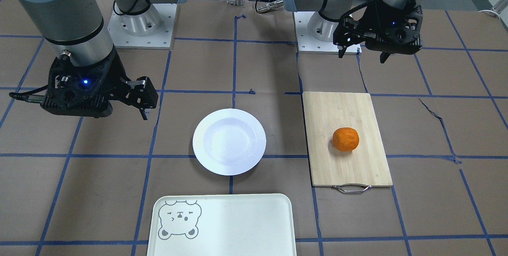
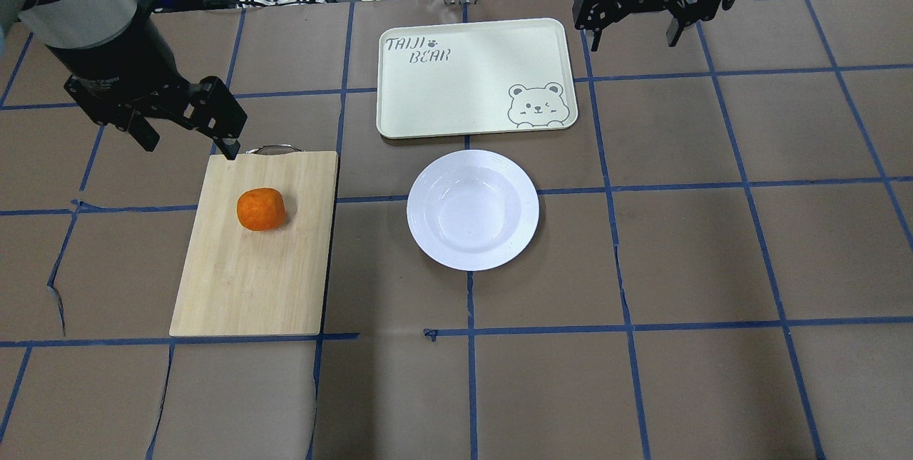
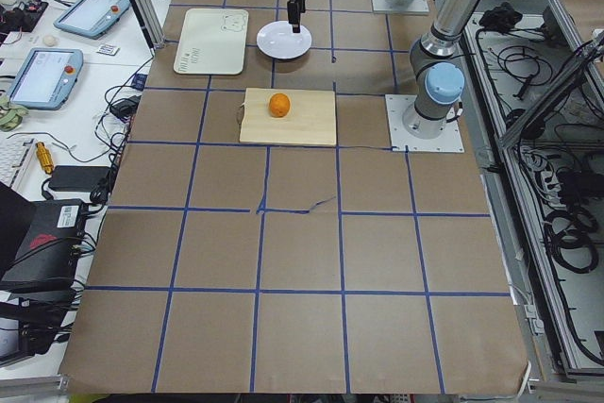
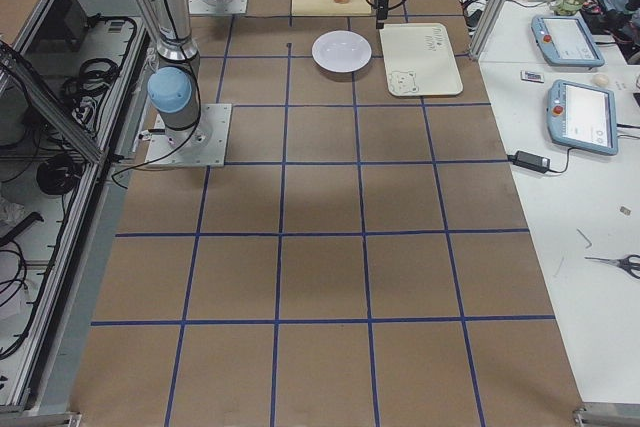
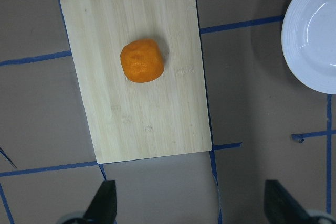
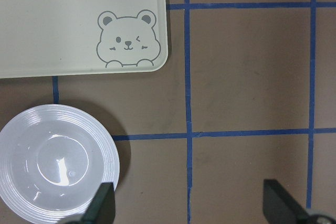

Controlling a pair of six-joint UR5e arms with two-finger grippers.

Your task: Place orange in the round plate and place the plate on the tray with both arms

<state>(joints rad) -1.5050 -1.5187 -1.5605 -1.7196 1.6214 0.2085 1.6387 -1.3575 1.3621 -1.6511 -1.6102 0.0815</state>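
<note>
1. Nothing of the task is done yet, judging by how things lie. The orange (image 2: 261, 209) sits on the bamboo cutting board (image 2: 257, 282), well apart from the round plate (image 2: 472, 209), on the plate's left as the robot sees it.
2. The plate is empty and rests flat on the table, well upward. The tray (image 2: 463, 82) lies just beyond the plate, away from the robot. It is near the plate but not touching it, and it is bare.
3. The left gripper (image 2: 187, 142) hangs left of the plate, over the board. Its fingers are spread wide with nothing between them.
4. The right gripper (image 2: 635, 39) hangs to the right of the plate, off the tray's bear corner. It is likewise wide and holds nothing.
5. Still left to do: pick up the orange, set it in the plate, then lift the plate onto the tray with both arms.
6. The orange is nearly round and slightly squat, with no clear long axis. The plate has none either. The tray's long axis runs side to side, with its bear corner toward the plate.
</note>
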